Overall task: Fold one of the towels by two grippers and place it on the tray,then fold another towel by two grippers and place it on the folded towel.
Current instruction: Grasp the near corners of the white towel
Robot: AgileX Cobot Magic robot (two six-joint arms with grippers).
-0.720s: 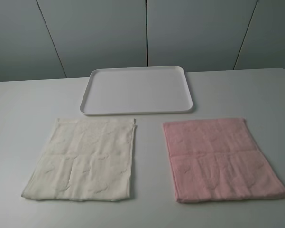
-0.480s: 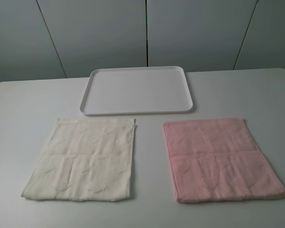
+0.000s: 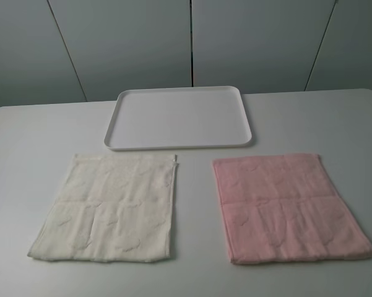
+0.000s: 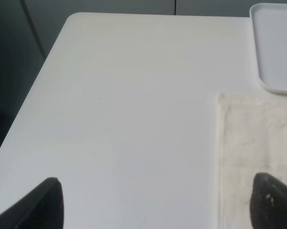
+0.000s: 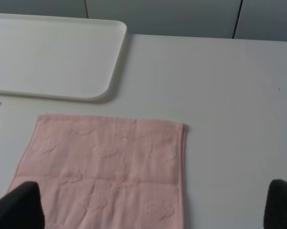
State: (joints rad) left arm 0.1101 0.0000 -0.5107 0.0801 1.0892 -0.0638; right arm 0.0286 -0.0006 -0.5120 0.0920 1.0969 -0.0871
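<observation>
Looking over the white table [image 3: 37,124], I see the tray [image 3: 179,117] lying bare at its far side, wider than either cloth. Nearer me the cream towel [image 3: 108,207] lies spread flat on my left and the pink towel [image 3: 288,207] flat on my right, well apart from each other, each just short of the tray's near rim. Neither is on the tray, so I judge the task is at its very start. Both look like soft, light terry that will sag and drape once lifted, so I would pinch the cream one at two corners of one edge, one corner per arm, and carry that edge over to the opposite one. My left gripper [image 4: 160,205] hangs with jaws spread wide, holding nothing, beside the cream towel's edge; my right gripper [image 5: 148,207] is likewise spread and empty above the pink towel
</observation>
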